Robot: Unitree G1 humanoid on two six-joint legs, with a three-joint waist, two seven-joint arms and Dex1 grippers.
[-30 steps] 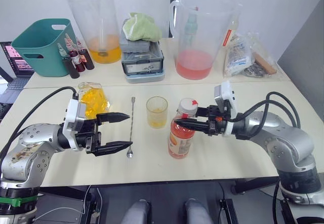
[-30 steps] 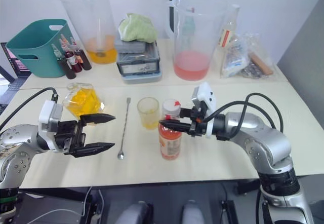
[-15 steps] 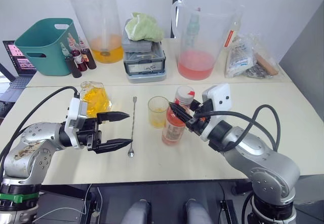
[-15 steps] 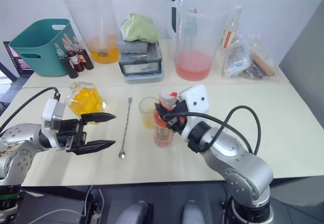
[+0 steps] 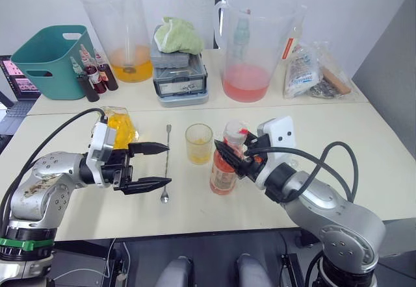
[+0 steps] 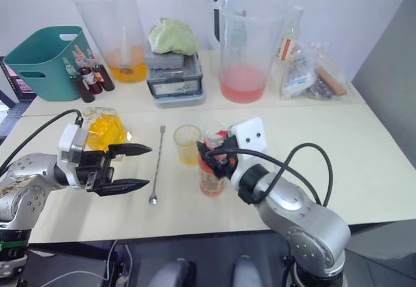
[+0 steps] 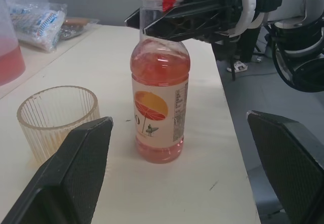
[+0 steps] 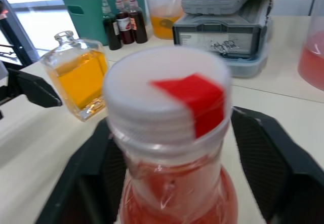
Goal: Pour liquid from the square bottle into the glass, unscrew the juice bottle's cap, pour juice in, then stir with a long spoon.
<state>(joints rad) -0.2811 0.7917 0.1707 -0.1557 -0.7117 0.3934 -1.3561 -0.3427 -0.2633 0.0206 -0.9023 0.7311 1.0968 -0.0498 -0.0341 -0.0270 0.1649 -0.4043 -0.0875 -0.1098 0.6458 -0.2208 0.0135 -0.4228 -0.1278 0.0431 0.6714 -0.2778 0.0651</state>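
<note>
Best to steady the juice bottle (image 5: 225, 169), standing just right of the glass (image 5: 199, 143), with the wide-open, empty left gripper (image 5: 155, 167) while the right gripper (image 5: 229, 151), fingers close around the neck, twists off the cap (image 8: 167, 94).

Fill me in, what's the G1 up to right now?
It's making a mixed drink. The glass already holds some yellow-orange liquid, and the square bottle is back on the table. The right gripper sits around the neck of the juice bottle, just under the cap, which is on; the bottle stands on the table beside the glass. The left gripper hangs open, holding nothing, next to the spoon lying flat.
</note>
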